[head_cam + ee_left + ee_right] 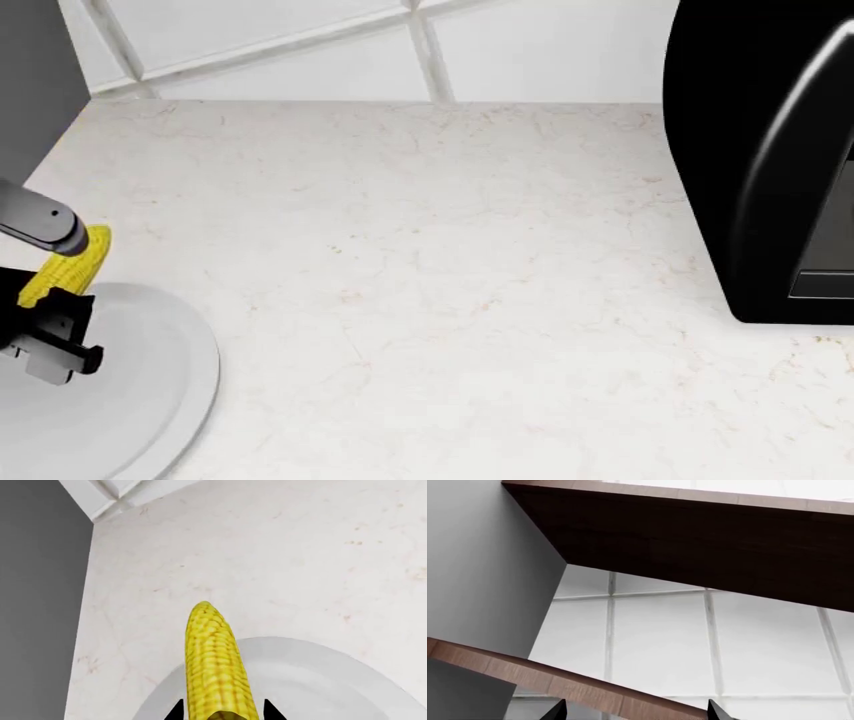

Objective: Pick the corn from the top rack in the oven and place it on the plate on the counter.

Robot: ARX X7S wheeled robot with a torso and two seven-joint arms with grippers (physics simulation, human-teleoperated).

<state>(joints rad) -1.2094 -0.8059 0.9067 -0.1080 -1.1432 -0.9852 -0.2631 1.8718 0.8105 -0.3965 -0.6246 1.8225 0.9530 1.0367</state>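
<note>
The yellow corn [213, 660] lies lengthwise between my left gripper's [222, 712] two black fingertips, which stand close on either side of its thick end. Its tapered tip reaches past the rim of the white plate [320, 680] over the marble counter [267, 555]. In the head view the corn [67, 268] sits at the plate's [134, 400] far edge at the lower left, under my left gripper [47, 340]. I cannot tell whether the corn rests on the plate. My right gripper [636, 712] is open and empty, raised toward the wall. The oven is in view at the right of the head view.
A black box-shaped appliance [774, 160] stands on the counter [427, 250] at the right. A white tiled wall [334, 40] runs along the back and a grey panel [27, 80] bounds the left. Brown wooden shelves [694, 550] hang in front of the right gripper.
</note>
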